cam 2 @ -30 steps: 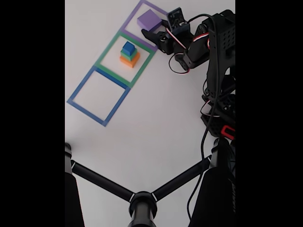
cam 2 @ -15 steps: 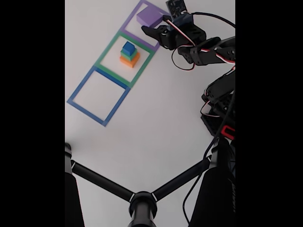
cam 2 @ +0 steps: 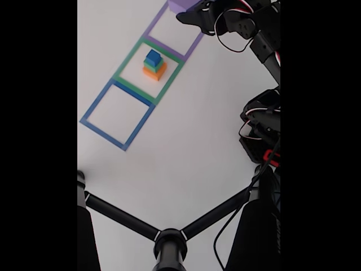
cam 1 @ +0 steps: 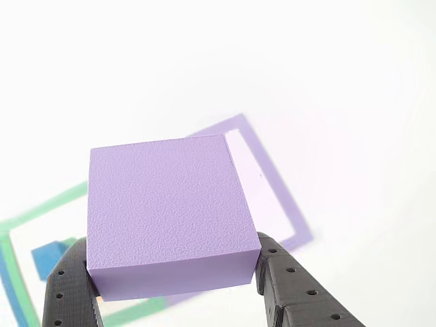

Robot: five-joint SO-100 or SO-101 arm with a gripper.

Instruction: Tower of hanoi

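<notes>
**Mostly unsolved: purple block lifted, three-block stack waiting in green outline**

Nearest in the other view, the gripper [cam 1: 178,283] has its two dark jaws clamped on opposite sides of the purple block [cam 1: 167,208], one at the lower left edge, one at the lower right. Block looks raised off the white surface [cam 1: 340,102], tilted slightly, with the purple outline [cam 1: 272,184] showing behind and below it. A corner of the green outline [cam 1: 41,204] and a bit of the blue cube [cam 1: 48,257] peek in at the left.

Fixed view, near to far: tripod legs [cam 2: 169,240] at the bottom, then the blue outline [cam 2: 117,116], bare inside. Next, the green outline [cam 2: 149,70] holds a stack: orange block [cam 2: 154,71] at the bottom, green block [cam 2: 150,64] on it, blue cube [cam 2: 153,56] on top. Farthest, the purple outline [cam 2: 172,28] has nothing resting inside; the purple block [cam 2: 181,4] is at the top edge, carried by the gripper [cam 2: 194,11].

Judgement: mid-puzzle. The largest piece is separated from the three smaller ones and in the air, so it still needs setting down, likely in a free outline. After that the stack must be rebuilt on it piece by piece: blue, green, orange moves remain. Final target outline cannot be told.
</notes>
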